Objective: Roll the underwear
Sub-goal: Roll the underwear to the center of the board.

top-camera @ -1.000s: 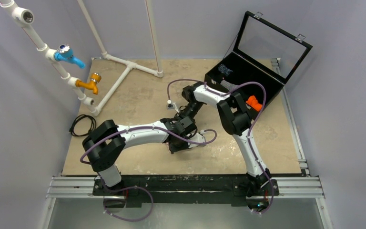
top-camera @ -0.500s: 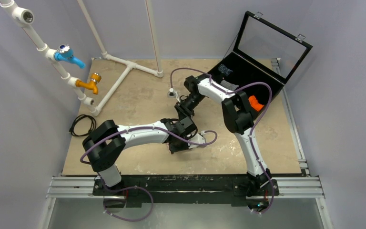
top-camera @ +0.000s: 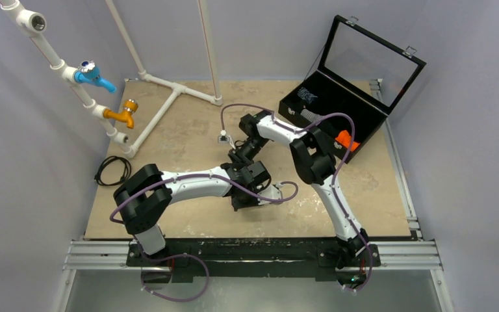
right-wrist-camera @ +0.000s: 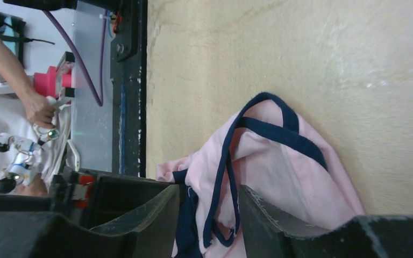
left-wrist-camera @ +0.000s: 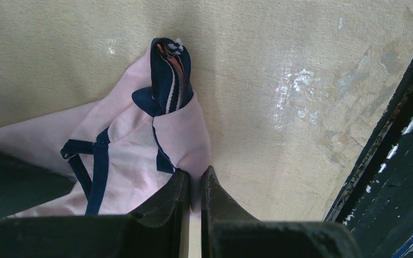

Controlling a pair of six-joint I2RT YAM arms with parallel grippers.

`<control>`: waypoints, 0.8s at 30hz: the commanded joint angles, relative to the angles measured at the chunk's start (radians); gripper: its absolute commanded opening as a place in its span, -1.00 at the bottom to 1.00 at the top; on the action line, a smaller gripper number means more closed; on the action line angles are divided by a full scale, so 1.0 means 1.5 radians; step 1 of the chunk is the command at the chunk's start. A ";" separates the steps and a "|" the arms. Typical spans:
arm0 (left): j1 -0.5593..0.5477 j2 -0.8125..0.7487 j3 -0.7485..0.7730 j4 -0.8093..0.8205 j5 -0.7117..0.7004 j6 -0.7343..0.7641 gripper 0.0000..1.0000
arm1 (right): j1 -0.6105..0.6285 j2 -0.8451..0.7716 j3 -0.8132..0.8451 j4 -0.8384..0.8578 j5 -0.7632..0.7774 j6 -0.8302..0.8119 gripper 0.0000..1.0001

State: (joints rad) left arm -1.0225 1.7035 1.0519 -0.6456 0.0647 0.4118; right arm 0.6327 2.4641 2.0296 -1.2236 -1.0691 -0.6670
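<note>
Black box [top-camera: 301,97] holds an orange roll [top-camera: 345,138] and a stripy roll [top-camera: 309,116]. Soft, crumpled pink underwear [left-wrist-camera: 129,145] is pinched by left gripper [left-wrist-camera: 195,180] only.

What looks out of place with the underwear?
The underwear is crumpled, not flat: one corner is twisted into a navy-edged bunch, and a trim loop sticks out. The left gripper pinches a fold. Nothing looks spilled or damaged.

Soft, even overhead light, weak shadows on the bench [top-camera: 188,130]. Wrist views bright, sharp mid-frame; near tool fingers [left-wrist-camera: 164,215] dark, blurred.
</note>
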 commanded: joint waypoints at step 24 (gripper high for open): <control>-0.007 0.001 0.026 -0.072 0.077 -0.007 -0.98 | -0.059 -0.149 -0.287 0.342 0.228 0.203 -0.18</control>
State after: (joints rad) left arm -1.0241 1.7035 1.0645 -0.6727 0.0834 0.4038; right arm 0.5621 2.2482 1.6150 -0.8375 -0.9028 -0.3653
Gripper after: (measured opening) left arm 0.050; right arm 0.405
